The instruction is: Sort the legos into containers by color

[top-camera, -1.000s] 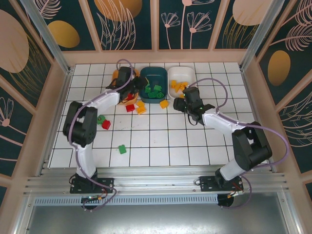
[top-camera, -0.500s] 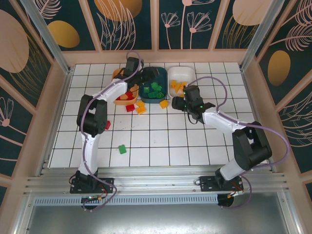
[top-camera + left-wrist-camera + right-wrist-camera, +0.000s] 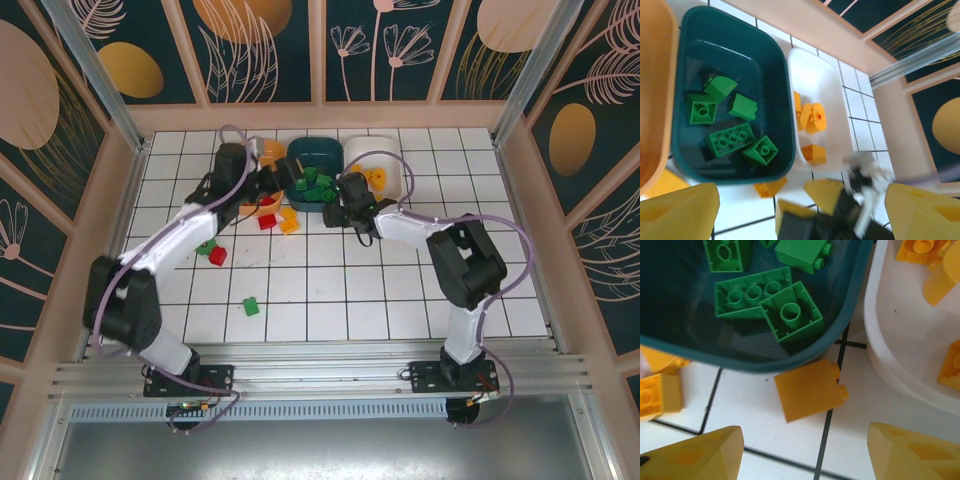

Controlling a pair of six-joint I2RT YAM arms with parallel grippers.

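Right wrist view: the right gripper point(image 3: 805, 452) hangs open and empty, with the orange brick point(image 3: 809, 389) lying flat and slightly skewed on the counter point(image 3: 755, 410) just far of its spread fingers, beside the near rim of the teal tray point(image 3: 765, 365) and just left of the white tray point(image 3: 880, 345).
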